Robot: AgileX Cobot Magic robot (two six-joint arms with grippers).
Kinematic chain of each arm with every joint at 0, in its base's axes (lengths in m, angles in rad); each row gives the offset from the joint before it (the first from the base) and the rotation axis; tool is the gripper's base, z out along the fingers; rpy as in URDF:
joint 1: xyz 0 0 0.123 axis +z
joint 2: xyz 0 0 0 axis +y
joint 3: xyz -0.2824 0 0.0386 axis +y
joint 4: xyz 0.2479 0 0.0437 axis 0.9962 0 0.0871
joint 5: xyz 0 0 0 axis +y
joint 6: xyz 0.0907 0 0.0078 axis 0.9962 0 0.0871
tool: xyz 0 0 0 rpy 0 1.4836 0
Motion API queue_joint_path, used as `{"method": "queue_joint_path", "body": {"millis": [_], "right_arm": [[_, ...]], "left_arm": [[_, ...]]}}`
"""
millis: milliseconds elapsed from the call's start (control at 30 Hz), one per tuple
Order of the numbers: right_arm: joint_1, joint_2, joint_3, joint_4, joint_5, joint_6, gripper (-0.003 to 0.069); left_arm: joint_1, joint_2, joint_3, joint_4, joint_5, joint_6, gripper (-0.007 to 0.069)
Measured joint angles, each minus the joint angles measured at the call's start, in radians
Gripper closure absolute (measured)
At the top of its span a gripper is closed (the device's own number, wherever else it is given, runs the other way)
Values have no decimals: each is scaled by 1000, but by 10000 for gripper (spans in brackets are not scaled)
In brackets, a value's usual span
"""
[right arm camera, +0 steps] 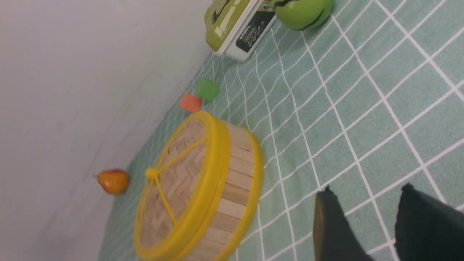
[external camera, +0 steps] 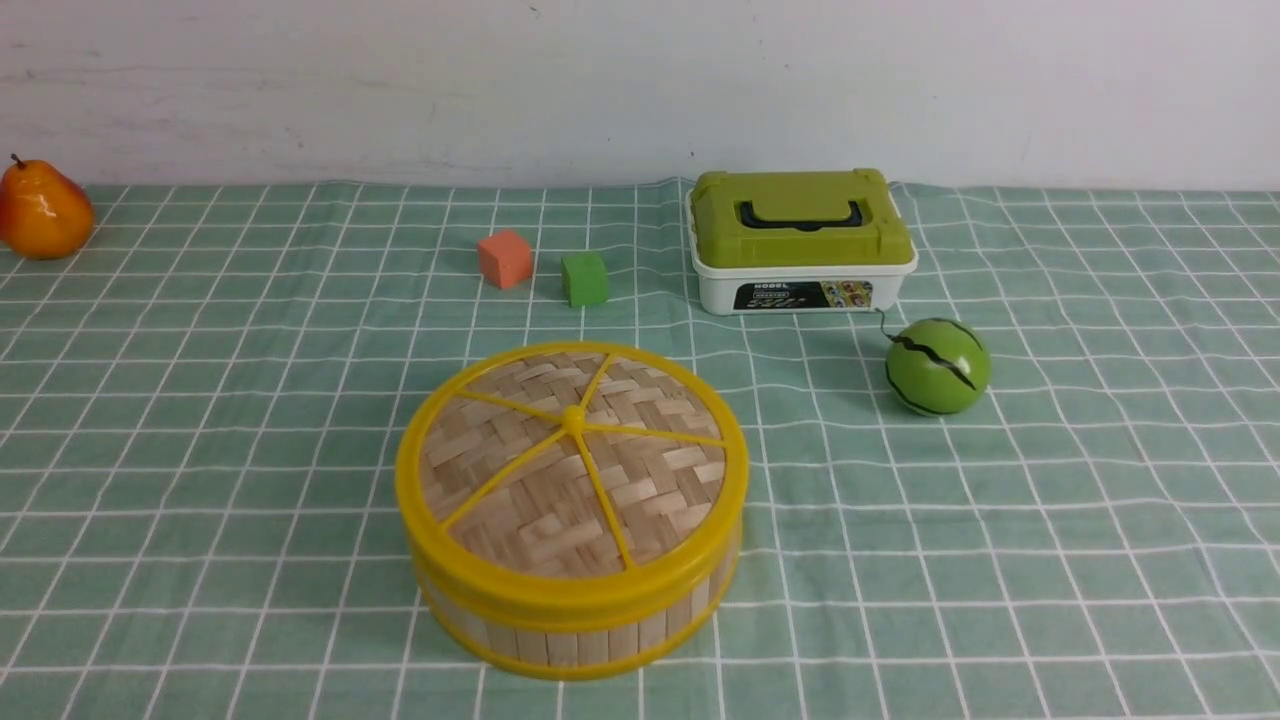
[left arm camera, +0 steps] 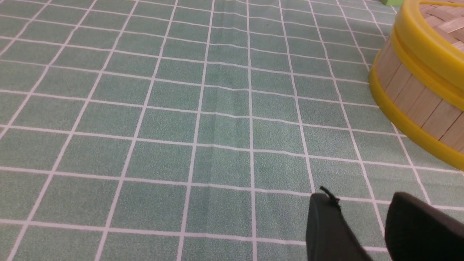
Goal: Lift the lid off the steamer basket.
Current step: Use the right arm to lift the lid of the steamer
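The lid [external camera: 572, 465], a woven bamboo disc with a yellow rim, yellow spokes and a centre knob, sits on the steamer basket [external camera: 570, 632] at the table's front centre. Both show in the right wrist view, lid [right arm camera: 174, 181] and basket wall [right arm camera: 233, 181], and the basket wall shows in the left wrist view [left arm camera: 417, 98]. Neither arm shows in the front view. My left gripper [left arm camera: 362, 199] is open and empty over bare cloth, apart from the basket. My right gripper [right arm camera: 366, 192] is open and empty over bare cloth, also apart from it.
A white box with a green top [external camera: 802, 240] stands behind the basket to the right. A green watermelon ball [external camera: 937, 366] lies in front of it. An orange cube [external camera: 504, 258] and a green cube [external camera: 584, 278] sit behind the basket. A pear [external camera: 42, 210] is far left.
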Motion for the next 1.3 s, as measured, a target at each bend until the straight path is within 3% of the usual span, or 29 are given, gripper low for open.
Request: {"method": "queue_joint_path", "body": {"millis": [67,167,233,367,567,733,867,1000,1167,1300], "right_arm": [[0,33,-59,-14,37,-67,475],[0,243,-321,-119,224,-269,627],[3,361,-475,-181,340,-374,667],[17,619,-801,-287,572,-527,678],[181,914,-1100,-397,743,-556,664],[474,1229,-1351,-647,768,-410,659],[577,1401,-1485,-746,768,-342,654],[639,1595,-1642,-752,767,-319,625],[676,1783,-1813,-705,767,-319,533],[707,1970,-1984,-683,766,-319,334]], "left_arm": [[0,0,0,0,0,0,386],[0,0,0,0,0,0,386],[0,0,0,0,0,0,386],[0,0,0,0,0,0,386],[0,0,0,0,0,0,386],[0,0,0,0,0,0,386],[0,0,0,0,0,0,386],[0,0,0,0,0,0,386],[0,0,0,0,0,0,386],[0,0,0,0,0,0,386]]}}
